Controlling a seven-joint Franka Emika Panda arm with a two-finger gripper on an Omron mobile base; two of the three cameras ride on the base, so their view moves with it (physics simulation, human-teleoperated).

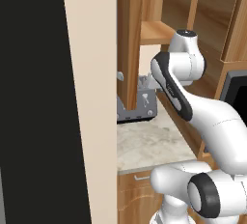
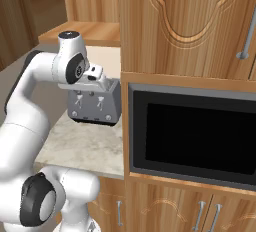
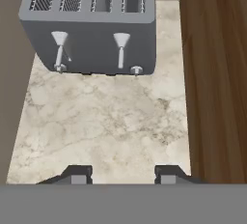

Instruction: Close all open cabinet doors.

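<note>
We are holding our gripper spread open above the marble counter. It is facing a grey toaster on the far side, beside a brown cabinet door.

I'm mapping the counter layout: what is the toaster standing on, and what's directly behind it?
The grey toaster stands on a marbled beige countertop, beside a wood cabinet side. A plain beige wall rises behind it; the counter strip behind the toaster is hidden by its body.

One brown arch-carved cabinet door is seen shut at upper right; another door is swung open, edge-on, at upper centre.
</note>
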